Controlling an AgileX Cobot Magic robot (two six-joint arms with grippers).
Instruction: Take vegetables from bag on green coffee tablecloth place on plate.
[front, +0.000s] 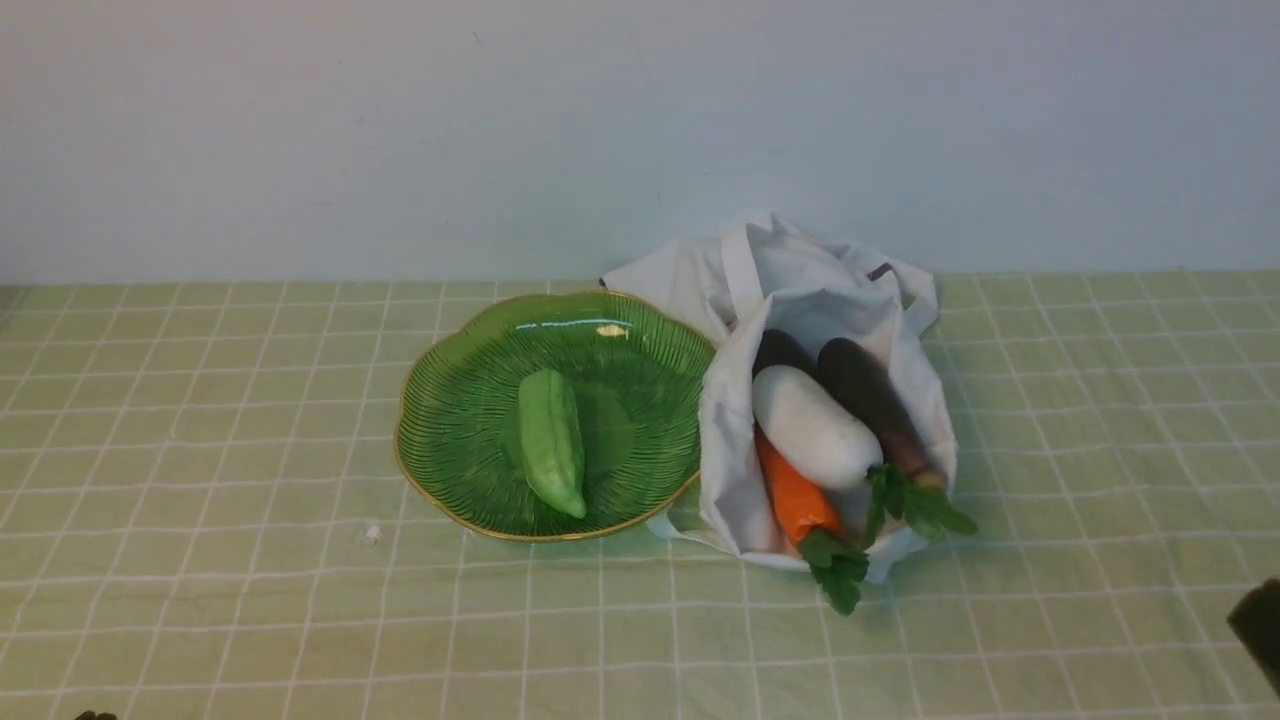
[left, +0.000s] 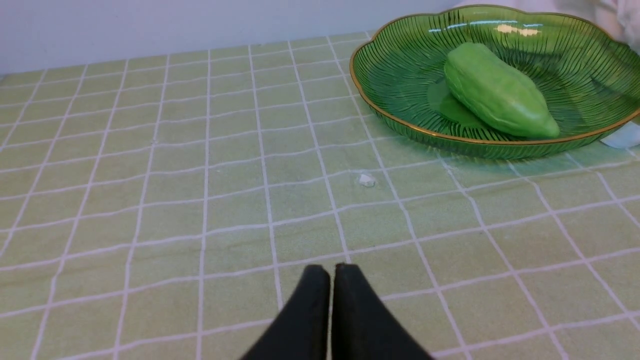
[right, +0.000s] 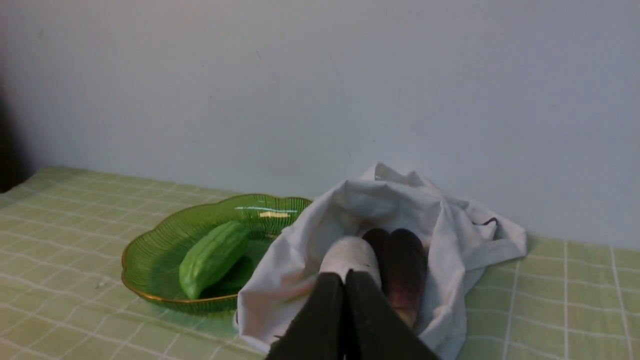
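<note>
A light green gourd (front: 551, 441) lies on the ribbed green plate (front: 450, 450) in the middle of the tablecloth (front: 250, 400). Right of the plate and touching it, the white bag (front: 800, 290) lies open. In its mouth are a white radish (front: 812, 425), an orange carrot (front: 795, 495) and a dark eggplant (front: 870, 395). My left gripper (left: 331, 270) is shut and empty, low over bare cloth well short of the plate (left: 400, 75). My right gripper (right: 345, 277) is shut and empty, in front of the bag (right: 450, 235), in line with the radish (right: 350, 255) and eggplant (right: 405, 265).
A pale wall rises right behind the bag and plate. A small white crumb (left: 366, 180) lies on the cloth near the plate's front left. A dark part of my right arm (front: 1262, 625) shows at the front view's right edge.
</note>
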